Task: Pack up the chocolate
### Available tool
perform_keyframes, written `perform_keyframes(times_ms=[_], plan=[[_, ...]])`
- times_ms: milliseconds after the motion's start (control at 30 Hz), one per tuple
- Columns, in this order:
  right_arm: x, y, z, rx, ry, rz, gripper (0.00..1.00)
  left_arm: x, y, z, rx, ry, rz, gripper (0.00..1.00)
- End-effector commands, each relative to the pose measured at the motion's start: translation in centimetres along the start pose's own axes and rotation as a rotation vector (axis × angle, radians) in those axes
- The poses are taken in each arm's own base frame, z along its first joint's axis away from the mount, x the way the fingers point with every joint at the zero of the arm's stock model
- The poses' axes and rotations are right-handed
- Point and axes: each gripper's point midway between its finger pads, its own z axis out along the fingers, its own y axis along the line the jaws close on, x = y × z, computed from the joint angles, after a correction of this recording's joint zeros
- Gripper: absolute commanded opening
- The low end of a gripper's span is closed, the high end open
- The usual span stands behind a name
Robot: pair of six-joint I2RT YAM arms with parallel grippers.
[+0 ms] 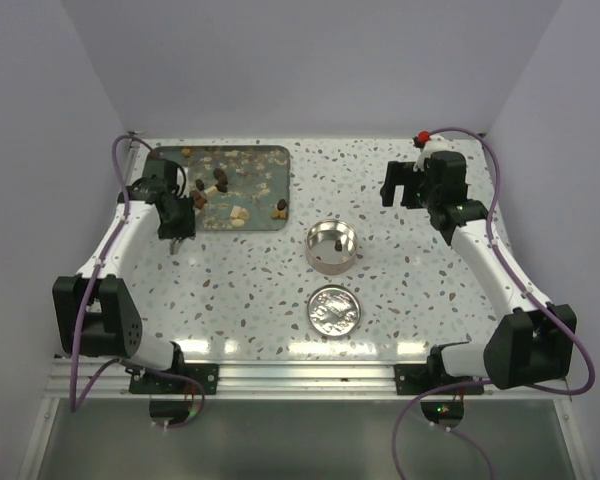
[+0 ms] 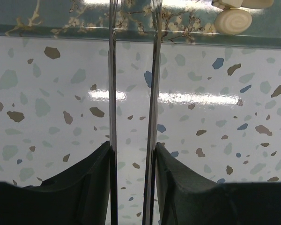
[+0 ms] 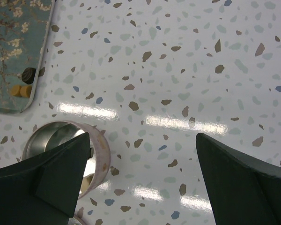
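Past the left fingers [image 2: 112, 93] only the flowered tray's [image 2: 61, 28] near rim shows. The cream chocolates [image 2: 253, 3] beyond their right tip are cut by the top edge. One of the right fingers [image 3: 56, 178] hides part of the round tin [image 3: 101, 150].

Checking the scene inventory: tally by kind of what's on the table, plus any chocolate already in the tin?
tray: 1
round metal tin: 1
round metal lid: 1
dark chocolate seen in the tin from above: 1
Total: 4
The loose lumps on the tray, dark and cream, are too small to count exactly.
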Motion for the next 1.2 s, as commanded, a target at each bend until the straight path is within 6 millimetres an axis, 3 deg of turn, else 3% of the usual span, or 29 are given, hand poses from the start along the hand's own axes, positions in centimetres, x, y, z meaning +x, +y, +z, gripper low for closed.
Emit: perform_keyframes(times_ms=[0,167,1033,1167], plan=[[-2.5,0.7,-0.6,-0.025,-0.061,0.0,0.99,-1.9,-0.1,0.6,0.024,-0.051,0.023,0.44],[-2.3,0.7,-0.5,-0.02,-0.055,-0.002,0.98,-1.9,1.5,1.2,-0.02,-0.037,0.0,0.44],[-2.6,0.2,0.1,0.003,-0.049,-0.009,0.98,-4.4,0.5,3.4,0.038,-0.047,0.026,0.45],[-2.6,0.3,0.2,0.001,-0.049,-0.006,0.98,-4.9,0.5,3.5,0.042,-0.051,0.026,0.39]])
